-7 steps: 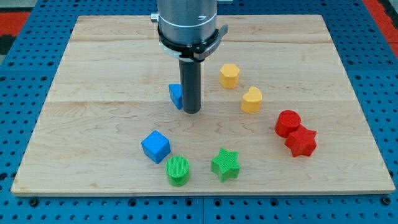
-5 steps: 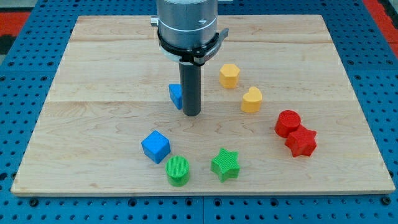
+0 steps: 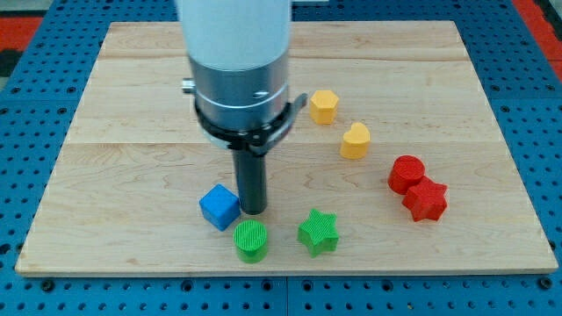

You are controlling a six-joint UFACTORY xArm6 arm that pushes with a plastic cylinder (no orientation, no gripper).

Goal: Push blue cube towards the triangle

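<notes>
Wooden board on a blue pegboard table. My tip, a bare rod with no claw, has moved from the board's middle toward the view's bottom and now stands just right of the blue cube, above the green cylinder. The arm now hides the blue triangle. Green star, two yellow blocks and two red blocks are unmoved.

blue cube: solid blue, small, sits flat on the wooden board, turned so one corner faces the view's bottom.
position: lower-middle of board, left of centre.
neighbours: green cylinder close at its 4 o'clock, apart; my tip just beside it at 3 o'clock.
triangle: hidden, cannot be seen.
</notes>
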